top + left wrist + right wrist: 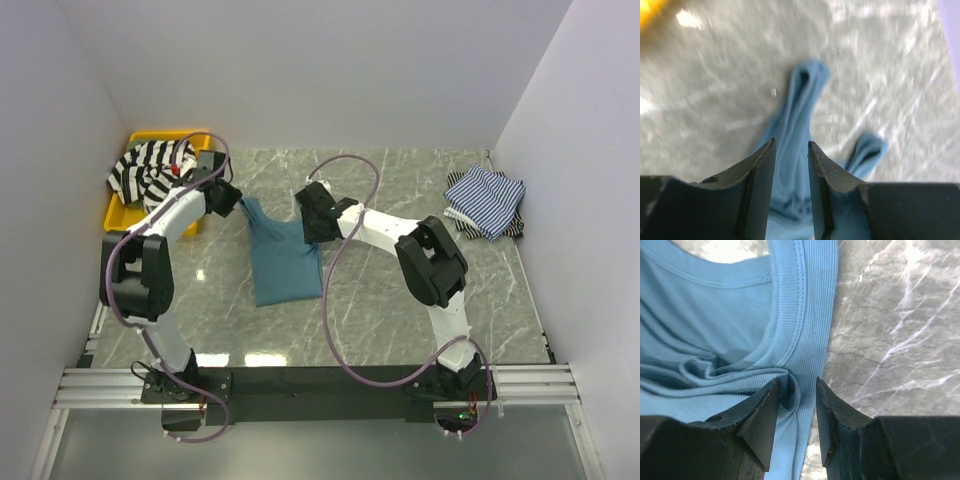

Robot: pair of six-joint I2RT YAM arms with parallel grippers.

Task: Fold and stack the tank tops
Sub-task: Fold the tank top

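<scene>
A plain teal-blue tank top [283, 258] lies flat in the middle of the table, straps toward the far side. My left gripper [232, 199] is at its left strap; in the left wrist view [791, 143] the jaws stand open with the strap [801, 107] running between and below them. My right gripper [312, 216] is at the right strap; in the right wrist view [797, 380] the jaws stand open around a bunched fold of the armhole hem [790, 390]. A black-and-white striped top [148, 167] lies in the tray. Thin blue-and-white striped tops [486, 199] lie at the far right.
A yellow plastic tray [116, 213] sits at the far left against the wall. White walls close in the left, back and right sides. The table is grey marble-patterned [400, 300]. Purple cables loop off both arms.
</scene>
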